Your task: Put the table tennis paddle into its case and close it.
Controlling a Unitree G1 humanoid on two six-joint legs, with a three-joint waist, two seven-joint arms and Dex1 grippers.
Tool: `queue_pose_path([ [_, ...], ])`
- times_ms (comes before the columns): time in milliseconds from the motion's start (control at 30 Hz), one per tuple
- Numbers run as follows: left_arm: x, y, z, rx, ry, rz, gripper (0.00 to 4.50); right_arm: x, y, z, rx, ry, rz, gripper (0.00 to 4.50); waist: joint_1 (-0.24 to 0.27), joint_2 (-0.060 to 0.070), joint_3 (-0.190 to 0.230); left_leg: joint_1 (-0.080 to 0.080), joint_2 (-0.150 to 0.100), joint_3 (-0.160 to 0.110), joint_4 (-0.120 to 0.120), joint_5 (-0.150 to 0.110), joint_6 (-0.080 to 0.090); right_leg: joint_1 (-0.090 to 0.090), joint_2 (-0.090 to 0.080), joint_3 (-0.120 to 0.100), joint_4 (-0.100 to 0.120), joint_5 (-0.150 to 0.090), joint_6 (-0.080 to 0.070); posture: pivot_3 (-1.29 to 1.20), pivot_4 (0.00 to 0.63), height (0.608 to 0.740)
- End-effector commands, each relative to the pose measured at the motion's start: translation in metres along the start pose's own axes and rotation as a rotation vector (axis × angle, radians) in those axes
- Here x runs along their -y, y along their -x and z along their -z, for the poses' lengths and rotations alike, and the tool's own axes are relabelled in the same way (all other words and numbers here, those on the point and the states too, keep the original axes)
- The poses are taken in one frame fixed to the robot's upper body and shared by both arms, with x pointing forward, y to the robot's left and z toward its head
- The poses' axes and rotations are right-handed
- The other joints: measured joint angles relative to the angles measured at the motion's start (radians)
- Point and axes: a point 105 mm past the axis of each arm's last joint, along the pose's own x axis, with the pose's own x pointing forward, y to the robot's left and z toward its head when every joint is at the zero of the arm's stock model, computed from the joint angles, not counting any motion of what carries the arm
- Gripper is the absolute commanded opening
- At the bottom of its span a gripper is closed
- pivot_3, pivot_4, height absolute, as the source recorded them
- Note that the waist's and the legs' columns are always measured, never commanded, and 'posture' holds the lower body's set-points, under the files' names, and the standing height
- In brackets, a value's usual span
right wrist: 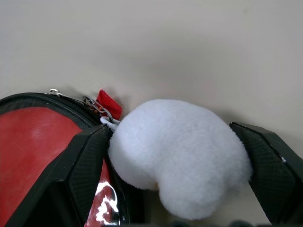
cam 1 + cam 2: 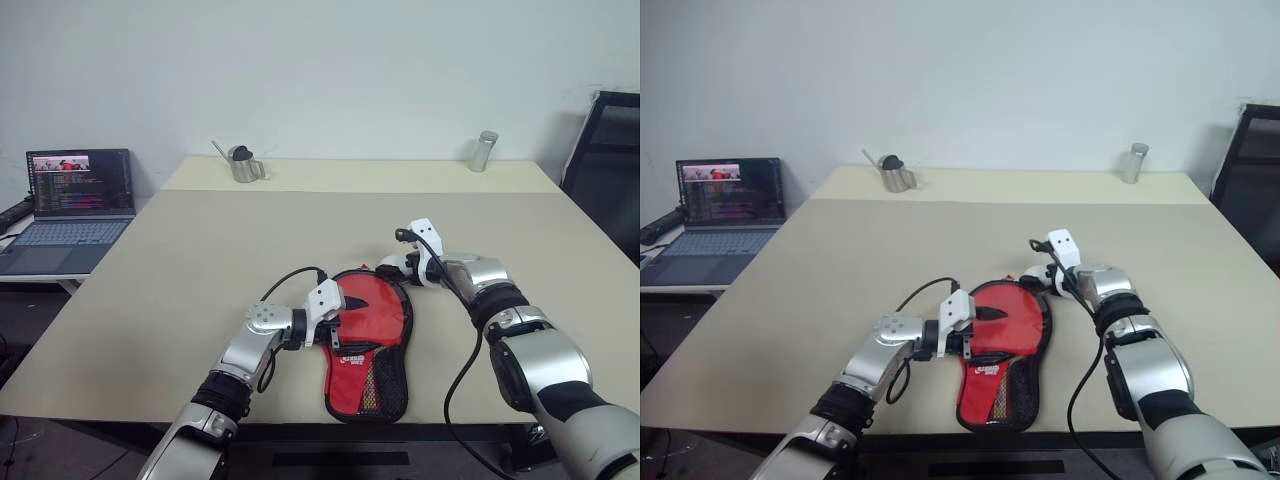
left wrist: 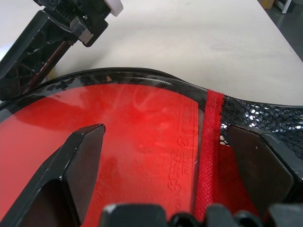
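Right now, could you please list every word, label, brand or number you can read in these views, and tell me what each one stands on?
Red face of the case, white logo below the round part: too small to read.
Embossed lettering on the case's red panel, left wrist view: seen at an angle, not legible.
Laptop screen: lines of text, too small to read.
Nothing else carries text.

- My big tan counter [image 2: 200,260] has a line across it near the far end.
- A small shiny metal watering can [image 2: 242,164] stands at the far side, on my left.
- A shiny metal cup [image 2: 483,151] stands at the far side, on my right.
- An open laptop [image 2: 70,205] sits on a low side table to my left, screen lit.
- A black chair [image 2: 608,160] is at my right.
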Motion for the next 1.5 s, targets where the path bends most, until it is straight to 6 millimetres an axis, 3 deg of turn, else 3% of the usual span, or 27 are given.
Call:
queue_pose_path([
  [33,-0.003,-0.003,-0.008,0.005,-0.042,-0.003,4.48,-0.001,0.001,-0.017,0.048,0.046,0.006,4.5,0.0,0.0,0.0,0.0,0.0,0.0,0.0,0.0,0.0,0.0,0.0,0.0,0.0,0.0,0.0,0.0,0.15,0.74],
  [367,-0.017,-0.009,0.005,-0.075,-0.089,-0.003,4.5,-0.007,-0.003,-0.013,0.035,0.07,0.0,1.25,0.0,0.0,0.0,0.0,0.0,0.0,0.0,0.0,0.0,0.0,0.0,0.0,0.0,0.0,0.0,0.0,0.15,0.74],
  [467,-0.015,-0.01,0.019,-0.122,-0.066,0.01,4.5,-0.009,-0.004,-0.012,0.033,0.074,-0.006,0.7,0.0,0.0,0.0,0.001,0.0,0.001,0.0,0.0,0.0,0.001,0.0,0.001,0.001,0.0,0.0,0.0,0.15,0.74],
  [633,-0.007,-0.001,0.053,-0.243,0.004,0.033,4.5,-0.012,-0.005,-0.015,0.04,0.087,-0.01,0.53,-0.001,0.001,-0.001,0.005,0.0,0.002,0.0,0.0,0.0,0.004,0.0,0.001,0.002,0.0,0.0,0.0,0.15,0.74],
  [733,-0.003,0.004,0.064,-0.285,0.021,0.047,4.5,-0.014,-0.005,-0.019,0.05,0.096,-0.016,0.52,-0.002,0.004,-0.005,0.007,0.0,0.002,0.0,0.0,0.0,0.005,0.0,0.001,0.002,0.001,-0.001,0.0,0.15,0.74],
  [1100,-0.001,0.008,0.077,-0.314,0.089,0.04,4.5,0.0,0.008,-0.039,0.095,0.144,0.034,0.52,-0.003,0.007,-0.011,0.009,0.001,0.002,0.0,0.0,0.0,0.007,0.0,0.001,0.002,0.001,-0.001,0.0,0.15,0.74],
  [1500,0.009,0.004,0.089,-0.332,0.147,0.065,4.5,0.022,0.036,-0.027,0.066,0.194,0.072,0.52,-0.002,0.008,-0.014,0.021,0.001,0.002,-0.001,0.0,0.0,0.019,0.0,0.001,0.0,0.001,-0.001,0.0,0.15,0.74],
])
